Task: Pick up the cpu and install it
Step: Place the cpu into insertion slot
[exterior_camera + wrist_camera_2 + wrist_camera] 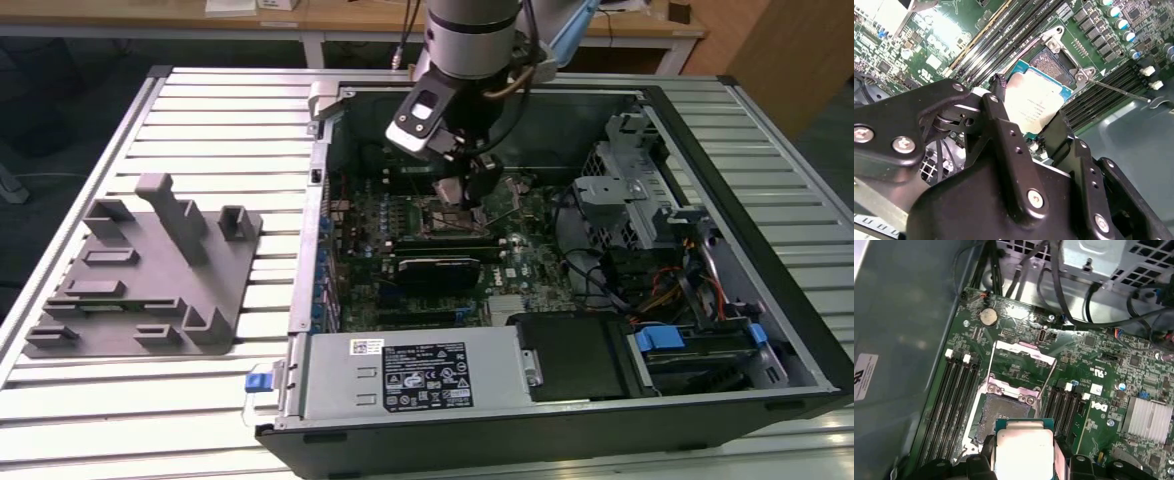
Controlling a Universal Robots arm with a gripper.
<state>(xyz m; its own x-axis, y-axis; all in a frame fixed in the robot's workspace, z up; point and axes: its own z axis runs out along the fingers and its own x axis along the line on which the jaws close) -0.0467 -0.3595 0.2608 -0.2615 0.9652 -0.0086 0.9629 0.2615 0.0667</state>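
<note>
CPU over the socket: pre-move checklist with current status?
1. Pincer shut on the cpu, fingers on two opposite edges: ok.
2. Load plate swung open: ok.
3. Socket, visible part bare: ok.
4. Lever off to the side, out of the cpu's path: ok.
5. Cpu centred over the socket: cannot tell; both wrist views look in at an angle.
6. Cpu corner orientation matching the socket: cannot tell.

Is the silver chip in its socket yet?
Out: the cpu is clamped in the gripper, partly over the bare socket.
</note>
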